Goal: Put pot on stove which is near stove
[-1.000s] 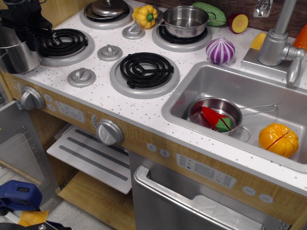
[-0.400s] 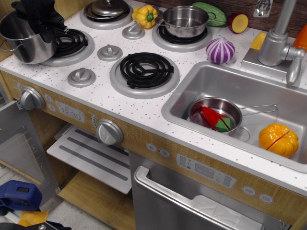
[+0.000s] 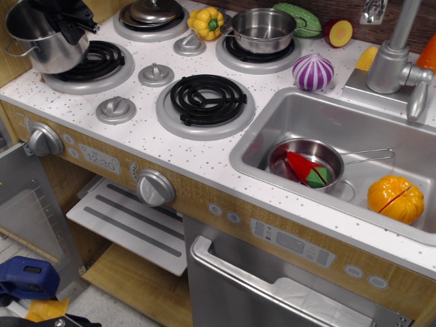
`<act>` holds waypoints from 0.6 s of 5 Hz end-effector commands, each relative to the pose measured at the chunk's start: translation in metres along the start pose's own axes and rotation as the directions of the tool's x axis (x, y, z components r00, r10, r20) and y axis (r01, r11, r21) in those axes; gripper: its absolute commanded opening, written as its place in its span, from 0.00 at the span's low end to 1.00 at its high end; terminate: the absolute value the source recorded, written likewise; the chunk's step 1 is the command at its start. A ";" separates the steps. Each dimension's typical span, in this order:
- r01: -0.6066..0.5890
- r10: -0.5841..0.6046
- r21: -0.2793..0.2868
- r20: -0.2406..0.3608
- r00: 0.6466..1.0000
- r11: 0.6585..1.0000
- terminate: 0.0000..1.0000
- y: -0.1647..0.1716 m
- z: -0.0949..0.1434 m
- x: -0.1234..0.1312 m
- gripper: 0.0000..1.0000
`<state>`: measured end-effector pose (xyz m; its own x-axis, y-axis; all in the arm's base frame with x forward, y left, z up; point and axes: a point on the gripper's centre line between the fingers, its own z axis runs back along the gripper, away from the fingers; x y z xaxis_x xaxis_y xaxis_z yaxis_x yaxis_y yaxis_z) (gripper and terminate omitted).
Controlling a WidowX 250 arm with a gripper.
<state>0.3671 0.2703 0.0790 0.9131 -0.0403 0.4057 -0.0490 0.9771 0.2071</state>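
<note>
The tall shiny steel pot (image 3: 46, 41) hangs tilted above the left edge of the front-left burner (image 3: 88, 63) of the white speckled stove (image 3: 146, 133). My black gripper (image 3: 68, 17) is at the top left, shut on the pot's right rim, with one finger inside the pot. The pot's loop handle sticks out at the left. The front-middle burner (image 3: 206, 100) is bare.
A wider shallow steel pot (image 3: 262, 30) sits on the back-right burner, a lid (image 3: 155, 10) on the back-left one. Grey knobs (image 3: 156, 73) stand between the burners. A yellow pepper (image 3: 206, 22), a purple onion (image 3: 313, 71) and a sink (image 3: 409, 153) holding a saucepan (image 3: 306, 163) lie to the right.
The pot has been lifted from beside the stove's left edge, up and right, and now hangs over the front-left burner's edge, held by my gripper.
</note>
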 end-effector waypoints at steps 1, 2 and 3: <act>0.046 -0.047 0.022 0.067 0.997 0.999 0.00 0.002 0.019 0.028 0.00; 0.059 -0.059 0.003 0.080 0.995 0.998 0.00 -0.006 0.015 0.029 0.00; 0.084 -0.080 -0.033 0.094 0.992 0.996 1.00 -0.004 0.008 0.030 1.00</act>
